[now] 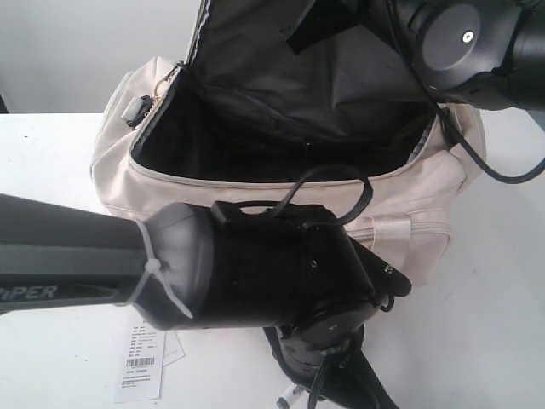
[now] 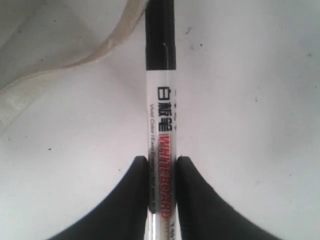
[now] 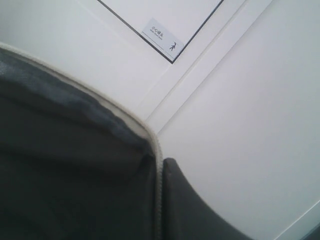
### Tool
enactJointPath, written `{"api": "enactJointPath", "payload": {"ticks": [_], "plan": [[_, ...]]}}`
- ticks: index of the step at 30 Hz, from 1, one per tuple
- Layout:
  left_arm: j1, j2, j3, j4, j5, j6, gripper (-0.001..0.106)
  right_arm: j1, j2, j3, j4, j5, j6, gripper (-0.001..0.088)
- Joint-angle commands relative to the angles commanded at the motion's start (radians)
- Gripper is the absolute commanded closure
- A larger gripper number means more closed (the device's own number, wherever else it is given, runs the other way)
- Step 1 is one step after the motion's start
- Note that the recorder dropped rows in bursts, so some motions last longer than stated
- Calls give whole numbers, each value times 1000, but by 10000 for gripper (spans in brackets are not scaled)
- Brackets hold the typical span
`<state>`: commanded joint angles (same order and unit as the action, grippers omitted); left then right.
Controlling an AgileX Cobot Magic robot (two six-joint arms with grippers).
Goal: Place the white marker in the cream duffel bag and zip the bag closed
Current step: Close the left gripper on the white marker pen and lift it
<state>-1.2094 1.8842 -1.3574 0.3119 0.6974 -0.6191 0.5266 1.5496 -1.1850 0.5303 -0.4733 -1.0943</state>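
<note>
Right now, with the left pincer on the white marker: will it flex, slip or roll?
Probably stiff: the white marker runs straight out past the left pincer. Its smooth round barrel could slip or swivel, as the fingers pinch it from two sides only. Set loose on the table, it would likely roll.

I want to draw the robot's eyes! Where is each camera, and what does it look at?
Exterior: off the arms, looks down into the open bag; left arm and right arm show.
Left wrist: on the left arm, looks along the left gripper, shut on the marker, at the table.
Right wrist: on the right arm, looks past the right gripper, pinching the bag's flap, at white panels.
Shared: exterior and right wrist show the flap's lining.
</note>
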Motion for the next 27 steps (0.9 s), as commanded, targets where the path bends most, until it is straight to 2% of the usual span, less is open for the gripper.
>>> {"api": "enactJointPath", "payload": {"ticks": [4, 11, 16, 22, 27], "plan": [[0, -24, 0, -7, 40, 52, 1053, 0, 0, 0, 0, 0, 0, 868], [0, -65, 0, -9, 180, 211, 1053, 0, 0, 0, 0, 0, 0, 868], [0, -107, 0, 7, 182, 243, 1053, 0, 0, 0, 0, 0, 0, 868], [0, -193, 0, 14, 189, 364, 1053, 0, 0, 0, 0, 0, 0, 868], [0, -283, 0, 111, 121, 369, 1053, 0, 0, 0, 0, 0, 0, 868]]}}
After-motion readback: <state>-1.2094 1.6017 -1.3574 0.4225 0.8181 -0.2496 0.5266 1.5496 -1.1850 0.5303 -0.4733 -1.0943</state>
